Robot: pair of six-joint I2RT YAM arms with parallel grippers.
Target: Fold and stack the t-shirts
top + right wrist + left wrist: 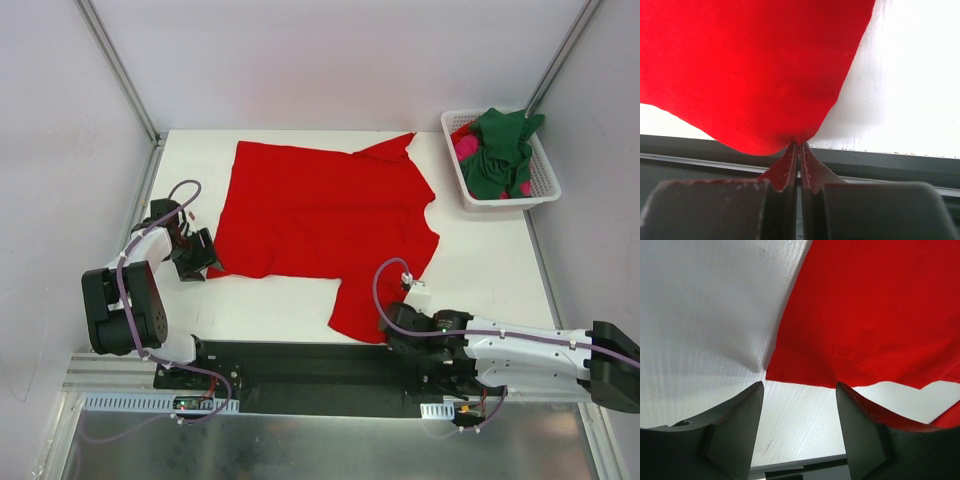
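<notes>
A red t-shirt point(320, 210) is spread flat across the middle of the white surface point(480, 270). Its near hem is pinched between the closed fingers of the right gripper point(799, 146). The left gripper point(800, 385) is held partly apart just short of the shirt's left corner, with nothing between its jaws. A dark green t-shirt point(500, 155) and a magenta-pink t-shirt point(466, 148) are bundled in the white basket point(545, 195) at the far right.

Robot lab: white-walled enclosure point(330, 60) around a table point(480, 260).
</notes>
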